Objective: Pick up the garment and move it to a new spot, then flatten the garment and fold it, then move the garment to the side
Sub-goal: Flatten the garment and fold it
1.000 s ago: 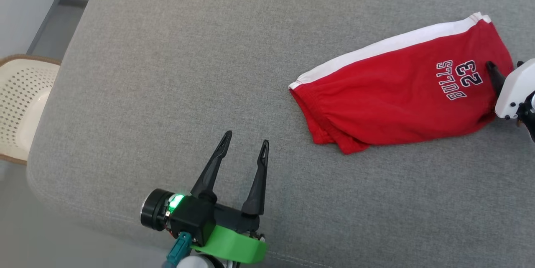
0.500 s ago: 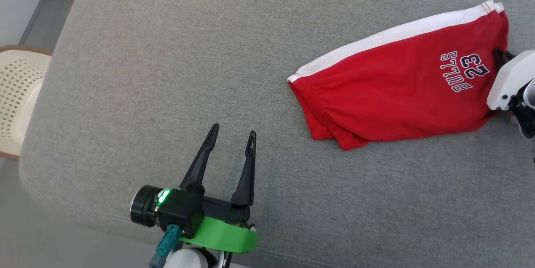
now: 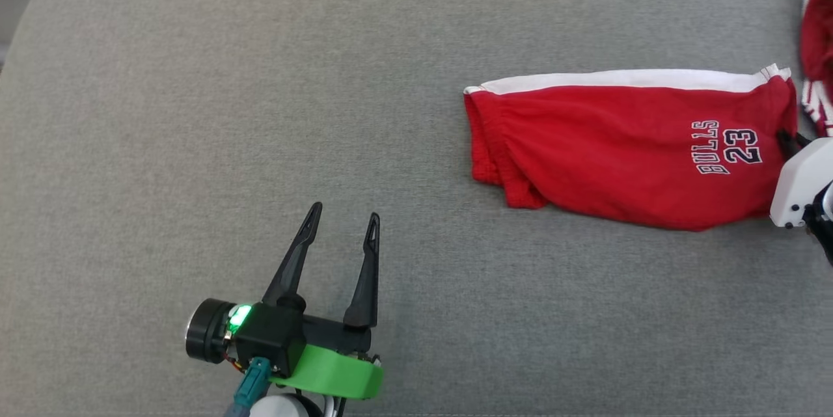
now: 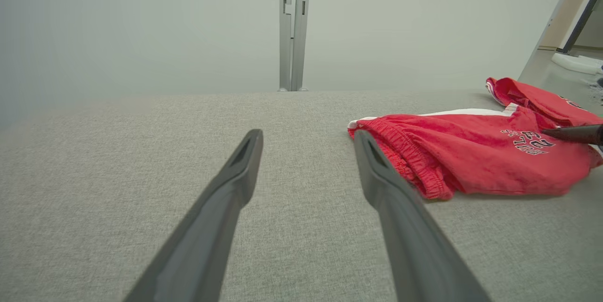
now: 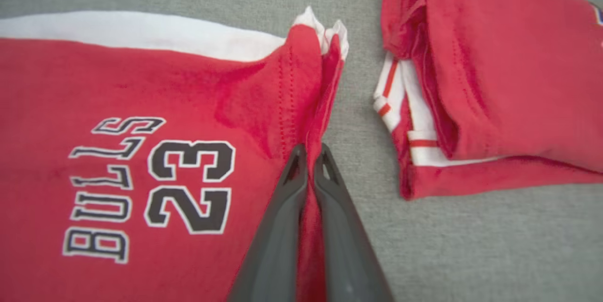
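The red shorts (image 3: pixel 625 150) lie on the grey cushion (image 3: pixel 195 111), their long axis running nine to three o'clock in the head view. The right gripper (image 5: pixel 309 156), the nearer arm, has its fingers clenched on a pinch of hem at the three o'clock end. The left gripper (image 3: pixel 343 218), fingers spread and empty, sits well apart, with the shorts at its two o'clock.

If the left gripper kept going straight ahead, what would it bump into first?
Probably nothing soon: the left gripper points across bare grey cushion, with the red shorts off to its right. Beyond the far edge a pale wall shows; depth is unclear.
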`<state>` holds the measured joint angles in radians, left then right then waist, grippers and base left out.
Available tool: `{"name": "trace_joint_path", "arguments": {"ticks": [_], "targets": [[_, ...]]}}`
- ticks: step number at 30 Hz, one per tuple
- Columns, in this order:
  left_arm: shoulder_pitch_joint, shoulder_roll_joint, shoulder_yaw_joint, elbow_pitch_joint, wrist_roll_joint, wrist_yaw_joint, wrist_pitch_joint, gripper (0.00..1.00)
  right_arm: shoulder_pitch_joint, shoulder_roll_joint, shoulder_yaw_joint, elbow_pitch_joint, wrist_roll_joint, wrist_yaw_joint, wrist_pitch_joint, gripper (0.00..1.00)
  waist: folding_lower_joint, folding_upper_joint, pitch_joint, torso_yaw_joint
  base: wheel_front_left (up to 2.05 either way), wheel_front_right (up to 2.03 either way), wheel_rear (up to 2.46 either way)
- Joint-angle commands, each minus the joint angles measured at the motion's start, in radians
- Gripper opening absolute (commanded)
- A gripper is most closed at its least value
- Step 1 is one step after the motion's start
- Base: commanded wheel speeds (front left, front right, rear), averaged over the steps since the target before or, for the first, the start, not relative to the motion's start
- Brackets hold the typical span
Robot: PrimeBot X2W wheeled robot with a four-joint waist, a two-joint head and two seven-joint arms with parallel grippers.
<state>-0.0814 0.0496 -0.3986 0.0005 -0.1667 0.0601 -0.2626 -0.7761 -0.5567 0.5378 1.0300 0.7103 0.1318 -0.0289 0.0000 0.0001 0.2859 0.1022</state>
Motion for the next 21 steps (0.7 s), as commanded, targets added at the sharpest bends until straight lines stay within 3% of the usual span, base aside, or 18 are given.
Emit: {"name": "trace_joint_path", "arguments": {"ticks": [1,9,21], "targets": [[0.015,0.002,0.004,0.002,0.01,-0.008,-0.002,1.0,0.007,-0.012,0.0,-0.004,-0.009,-0.002,-0.011,0.0,0.0,-0.0001,-0.049,-0.071,0.0,0.0,0.0],[0.029,0.002,0.002,0.018,0.014,-0.012,-0.002,1.0,-0.04,-0.014,0.039,-0.066,-0.062,-0.002,0.021,0.0,0.0,-0.0001,-0.092,-0.075,0.0,0.0,0.0],[0.05,0.002,-0.03,0.002,-0.015,0.003,-0.002,1.0,-0.063,0.097,0.032,-0.314,-0.145,-0.002,0.166,0.0,0.0,-0.0001,-0.15,0.0,0.0,0.0,0.0]]}}
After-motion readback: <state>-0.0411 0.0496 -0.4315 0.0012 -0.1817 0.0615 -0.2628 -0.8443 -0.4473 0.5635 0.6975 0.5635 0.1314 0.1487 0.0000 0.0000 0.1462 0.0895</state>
